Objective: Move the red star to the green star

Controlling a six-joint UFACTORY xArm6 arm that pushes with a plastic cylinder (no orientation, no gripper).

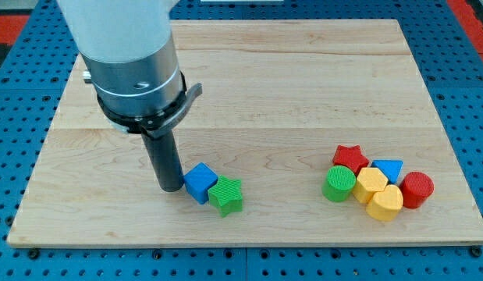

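Red star (349,157) sits far right on the wooden board (303,70), at the far-left edge of a tight cluster: green cylinder (339,183) just nearer, yellow hexagon (371,183) and blue triangle (388,169) beside it, yellow heart-like block (385,203) and red cylinder (417,190) beyond. Green star (226,195) lies well left, touching a blue cube (200,183). My tip (172,188), a bare rod with nothing to grasp, is down just left of that cube.

My rod is dark, nearly black, under a grey collar and white arm. The board (288,70) is pale wood grain on a blue pegboard. Blocks: blue cube (199,182), green star (226,195), red star (350,158), green cylinder (339,183), two yellow ones, blue triangle (388,168), red cylinder (417,190).
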